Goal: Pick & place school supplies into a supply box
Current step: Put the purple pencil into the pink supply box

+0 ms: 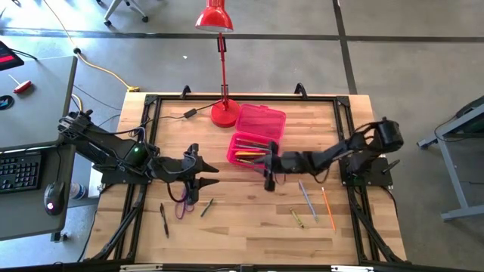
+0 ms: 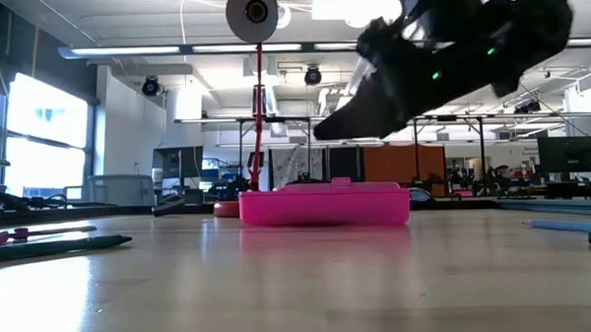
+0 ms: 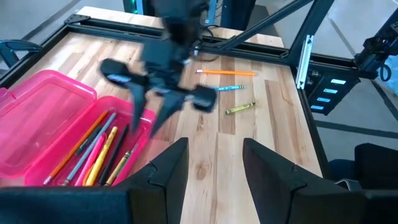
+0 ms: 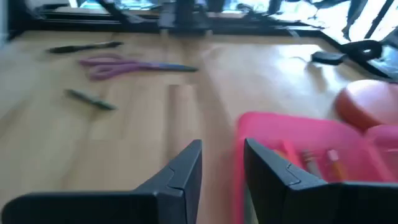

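The pink supply box (image 1: pixel 255 136) lies open near the table's middle, its tray (image 3: pixel 93 149) holding several pens and pencils. My right gripper (image 1: pixel 270 168) hovers open and empty just off the tray's near right corner, fingers pointing mostly left, raised above the box in the low view (image 2: pixel 326 130). My left gripper (image 1: pixel 198 171) is open and empty, left of the box. Flat on the table lie purple scissors (image 1: pixel 184 205), a green pen (image 1: pixel 206 207), a black pen (image 1: pixel 164 221), a yellow-green crayon (image 1: pixel 296 217), a blue pencil (image 1: pixel 306 196) and an orange pencil (image 1: pixel 327 202).
A red desk lamp stands with its base (image 1: pixel 224 113) right behind the box's far left corner, its black cable (image 1: pixel 170 117) trailing left. A black frame (image 1: pixel 242 96) runs along the table's edges. Bare wood lies between the two groups of loose supplies.
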